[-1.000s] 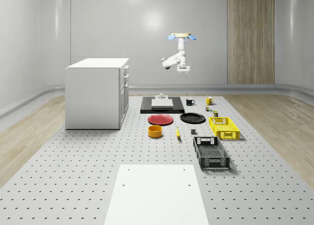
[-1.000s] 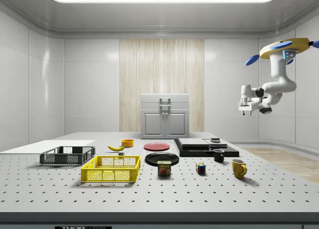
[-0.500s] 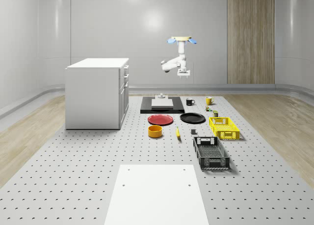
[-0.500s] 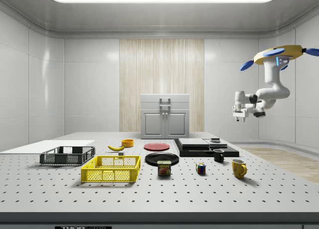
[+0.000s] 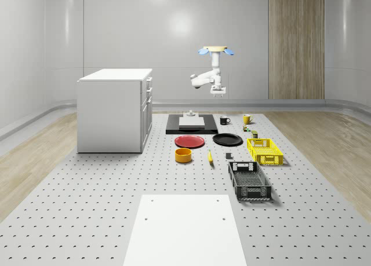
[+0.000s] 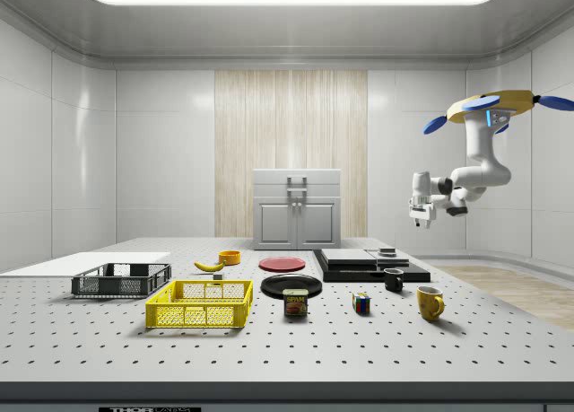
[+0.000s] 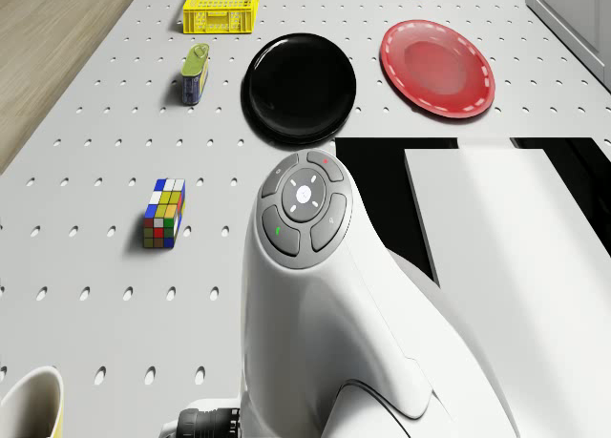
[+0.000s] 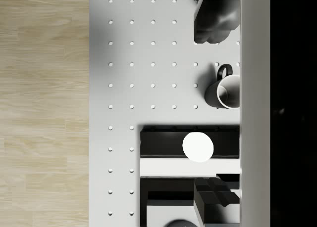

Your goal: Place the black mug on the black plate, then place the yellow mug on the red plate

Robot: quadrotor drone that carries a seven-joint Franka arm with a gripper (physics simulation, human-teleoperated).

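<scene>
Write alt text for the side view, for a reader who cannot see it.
The drone hovers high over the table's right end in the side view, its white arm bent down so the gripper hangs above the black mug. The yellow mug stands nearer the camera; the black plate and red plate lie mid-table.

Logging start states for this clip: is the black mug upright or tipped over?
Upright. The black mug stands on the table with its round mouth facing up and its handle out sideways; the side view agrees.
</scene>
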